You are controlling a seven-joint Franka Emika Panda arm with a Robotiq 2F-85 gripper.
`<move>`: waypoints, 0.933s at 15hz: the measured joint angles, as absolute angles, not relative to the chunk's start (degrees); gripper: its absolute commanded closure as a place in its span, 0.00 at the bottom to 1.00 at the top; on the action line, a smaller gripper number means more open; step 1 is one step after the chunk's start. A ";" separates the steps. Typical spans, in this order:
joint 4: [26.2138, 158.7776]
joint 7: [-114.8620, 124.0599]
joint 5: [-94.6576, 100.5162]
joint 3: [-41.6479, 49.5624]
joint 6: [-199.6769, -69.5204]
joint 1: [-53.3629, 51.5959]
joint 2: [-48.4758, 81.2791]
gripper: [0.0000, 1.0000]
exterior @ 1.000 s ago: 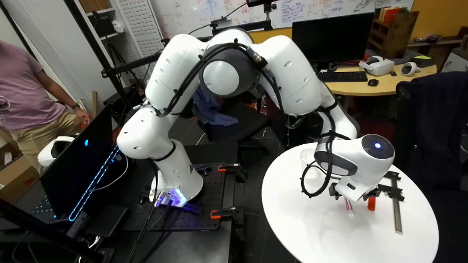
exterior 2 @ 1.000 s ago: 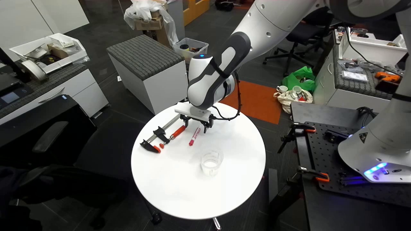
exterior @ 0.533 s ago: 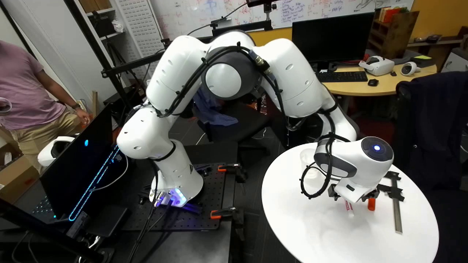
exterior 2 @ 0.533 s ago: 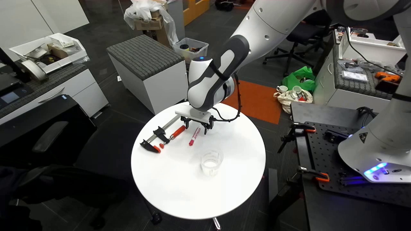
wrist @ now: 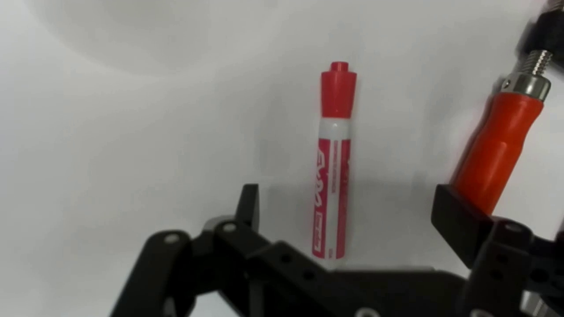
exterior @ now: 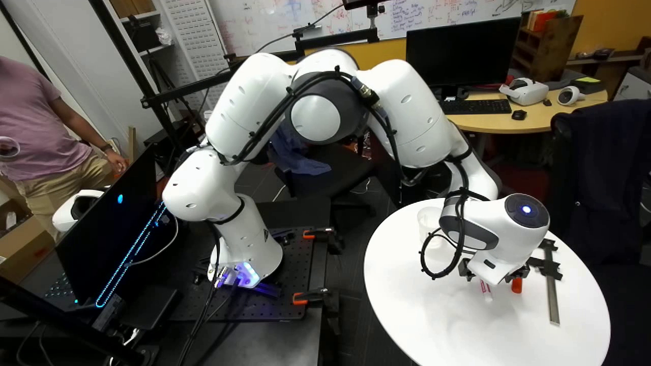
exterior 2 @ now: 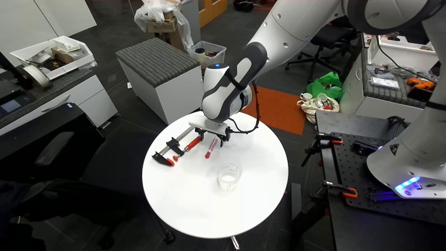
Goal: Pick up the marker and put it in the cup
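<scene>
Marker [wrist: 331, 176]: lying flat on the table [exterior 2: 188, 202]. Wrist view has the red cap to 12 o'clock, the whitish tail to 6, print showing along the barrel.
Gripper [wrist: 346, 196]: astride the marker in the wrist view; its frame covers the last bit of the tail. Height above the table: a few centimetres.
Fingers [wrist: 249, 202]: spread wide, hold of nothing. One at the marker's 9 o'clock, one at its 3; bare table shows in both gaps. Marker sits nearer the 9 o'clock one.
Clamp [exterior 2: 175, 146]: flat on the table, at the marker's 9 o'clock in an exterior view. Wrist view has its red handle [wrist: 498, 145] at the marker's 3 o'clock, slanted toward 1; the 3 o'clock finger overlaps the handle's lower end. Contact: cannot tell.
Cup [exterior 2: 230, 177]: clear, upright, near the table's middle, at the marker's 5 o'clock in an exterior view; marker outside it, apart.
Bench [exterior: 274, 340]: black, at the table's 9 o'clock in an exterior view.
Arm [exterior: 315, 118]: white, based on the bench, bowed up high, then down to the gripper.
Person [exterior: 38, 122]: at the 9 o'clock edge of an exterior view, pink shirt, tan trousers.
</scene>
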State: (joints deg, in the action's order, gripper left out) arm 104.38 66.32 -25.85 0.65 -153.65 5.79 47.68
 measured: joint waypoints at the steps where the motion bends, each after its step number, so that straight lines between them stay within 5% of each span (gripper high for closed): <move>1: 104.11 66.32 -25.85 0.65 -153.65 5.79 47.89 0.01; 9: 102.35 66.35 -25.85 0.67 -153.57 5.79 49.83 0.04; 12: 101.69 66.35 -25.85 0.67 -153.34 5.79 50.51 0.23; 14: 101.33 66.35 -25.85 0.67 -153.24 5.79 50.84 0.44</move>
State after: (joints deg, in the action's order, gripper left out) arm 101.33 66.35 -25.85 0.67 -153.24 5.79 50.84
